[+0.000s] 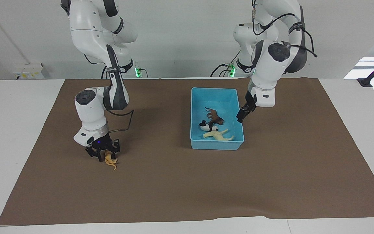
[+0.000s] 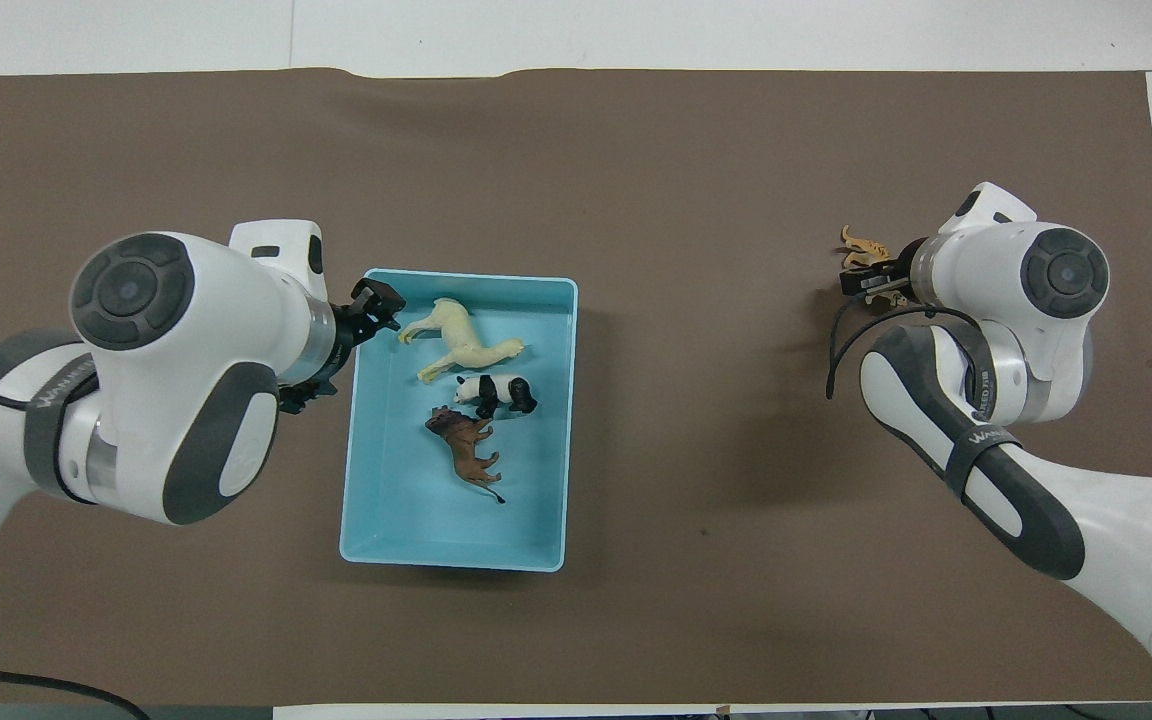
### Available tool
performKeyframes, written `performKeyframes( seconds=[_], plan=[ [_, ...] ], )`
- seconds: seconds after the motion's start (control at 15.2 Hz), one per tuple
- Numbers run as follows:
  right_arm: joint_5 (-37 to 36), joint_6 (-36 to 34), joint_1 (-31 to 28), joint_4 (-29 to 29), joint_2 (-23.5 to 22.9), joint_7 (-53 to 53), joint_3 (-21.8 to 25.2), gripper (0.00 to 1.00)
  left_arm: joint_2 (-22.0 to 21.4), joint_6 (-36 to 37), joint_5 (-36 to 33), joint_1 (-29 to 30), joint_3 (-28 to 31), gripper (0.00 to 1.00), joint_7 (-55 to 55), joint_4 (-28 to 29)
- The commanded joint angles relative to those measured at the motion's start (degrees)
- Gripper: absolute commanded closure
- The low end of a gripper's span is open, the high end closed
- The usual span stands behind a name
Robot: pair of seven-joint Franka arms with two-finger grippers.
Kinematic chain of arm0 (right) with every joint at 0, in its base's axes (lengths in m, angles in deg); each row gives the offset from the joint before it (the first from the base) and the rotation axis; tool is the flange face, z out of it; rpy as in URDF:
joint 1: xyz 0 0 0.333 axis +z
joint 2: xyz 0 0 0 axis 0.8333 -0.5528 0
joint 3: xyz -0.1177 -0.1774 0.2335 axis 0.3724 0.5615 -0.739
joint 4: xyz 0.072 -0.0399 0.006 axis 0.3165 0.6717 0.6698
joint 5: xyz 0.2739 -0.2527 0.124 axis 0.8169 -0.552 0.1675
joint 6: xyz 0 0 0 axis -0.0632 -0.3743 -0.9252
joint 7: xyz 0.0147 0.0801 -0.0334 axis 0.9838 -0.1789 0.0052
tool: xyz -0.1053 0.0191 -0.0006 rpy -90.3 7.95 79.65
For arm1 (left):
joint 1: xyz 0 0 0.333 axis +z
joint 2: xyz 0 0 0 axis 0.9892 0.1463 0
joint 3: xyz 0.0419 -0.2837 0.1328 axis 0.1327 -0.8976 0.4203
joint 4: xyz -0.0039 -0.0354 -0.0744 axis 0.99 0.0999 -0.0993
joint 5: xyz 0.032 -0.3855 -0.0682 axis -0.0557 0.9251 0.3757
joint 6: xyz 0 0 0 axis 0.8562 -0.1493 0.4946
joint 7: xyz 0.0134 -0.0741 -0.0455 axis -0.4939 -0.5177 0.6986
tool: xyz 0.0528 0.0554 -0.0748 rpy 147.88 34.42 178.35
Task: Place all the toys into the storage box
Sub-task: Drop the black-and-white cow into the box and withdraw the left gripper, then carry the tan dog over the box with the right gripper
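Right gripper [image 1: 104, 156] is down on the striped orange tiger [image 1: 110, 161] at lower left of the facing view; can't tell if it's clamped. Left gripper [image 1: 241, 115], holding nothing, hangs over the rim of the glossy blue plastic box [image 1: 215, 145], frame centre. Cream horse [image 2: 456, 340], panda [image 2: 496, 392] and lion [image 2: 466, 447] lie inside. "WANUEED" shows on an arm band.
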Motion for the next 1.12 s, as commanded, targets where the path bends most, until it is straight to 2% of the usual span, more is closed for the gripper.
performKeyframes(
  seconds=[0.0, 0.13, 0.33, 0.53, 0.66, 0.79, 0.92, 1.06],
  plan=[
    [0.4, -1.3, -0.3, -0.6, -0.2, 0.1, -0.4, 1.0, -0.1, 8.2, 0.0, 5.8, -0.2, 0.0, -17.0, -5.7],
    [-0.2, -4.5, -0.1, -2.5, 0.1, 0.3, -0.5, 1.0, 0.1, 10.4, 0.0, 8.5, -0.2, 0.0, -26.9, -7.8],
    [-0.2, -17.9, 3.5, -10.6, 0.7, -1.8, -0.4, 1.0, 0.5, 13.4, -1.6, 9.5, -0.2, 0.0, -36.2, -10.1],
    [0.2, -38.7, 9.7, -27.1, -0.3, -12.4, -0.5, 1.0, 2.1, 14.3, -1.8, 10.1, -0.1, 0.0, -36.9, -13.2],
    [0.0, -47.6, 15.3, -35.9, -2.9, -23.7, -0.5, 1.0, 2.4, 15.2, -2.0, 10.5, -0.1, 0.0, -37.8, -13.5],
    [0.2, -50.0, 20.3, -42.6, -5.5, -33.6, -0.6, 1.0, 2.5, 16.0, -3.2, 10.4, -0.1, 0.0, -43.3, -13.5],
    [4.7, -49.5, 24.0, -46.5, -7.4, -41.2, -0.6, 1.0, 2.2, 16.6, -3.2, 10.3, -0.1, 0.0, -43.8, -13.1],
    [5.8, -48.4, 30.6, -50.9, -11.1, -50.2, -0.3, 1.0, 2.0, 17.0, -3.2, 10.5, -0.1, 0.0, -43.9, -13.1]
  ],
)
